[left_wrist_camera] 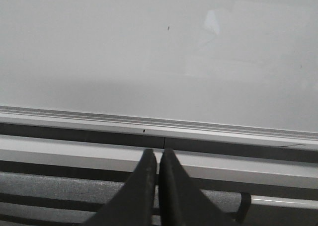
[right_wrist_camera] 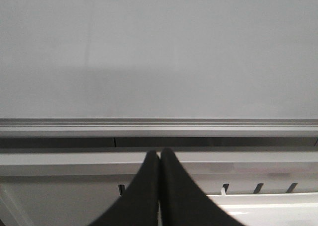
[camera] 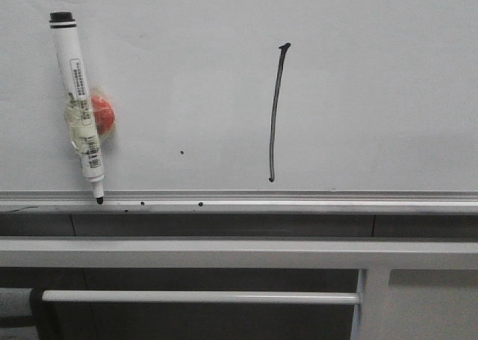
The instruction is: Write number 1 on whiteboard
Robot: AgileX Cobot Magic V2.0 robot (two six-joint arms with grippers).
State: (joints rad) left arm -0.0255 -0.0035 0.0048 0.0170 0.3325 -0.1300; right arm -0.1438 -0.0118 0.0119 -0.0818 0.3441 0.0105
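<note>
The whiteboard (camera: 373, 93) fills the front view, pale grey-white with a silver rail along its lower edge. The number 1 (camera: 274, 116) is a tall thin black stroke with a small flag at its top, right of centre. A white marker (camera: 78, 101) with a black cap and tip stands nearly upright at the left, tip on the rail, taped to a red magnet (camera: 102, 114). My left gripper (left_wrist_camera: 158, 152) is shut and empty, below the board's rail. My right gripper (right_wrist_camera: 160, 152) is shut and empty, also below the rail. Neither gripper shows in the front view.
The silver rail (camera: 299, 200) carries a few black specks, and one black dot (camera: 181, 152) sits on the board. Below the rail run a grey horizontal frame bar (camera: 224, 252) and a thinner white bar (camera: 202, 297).
</note>
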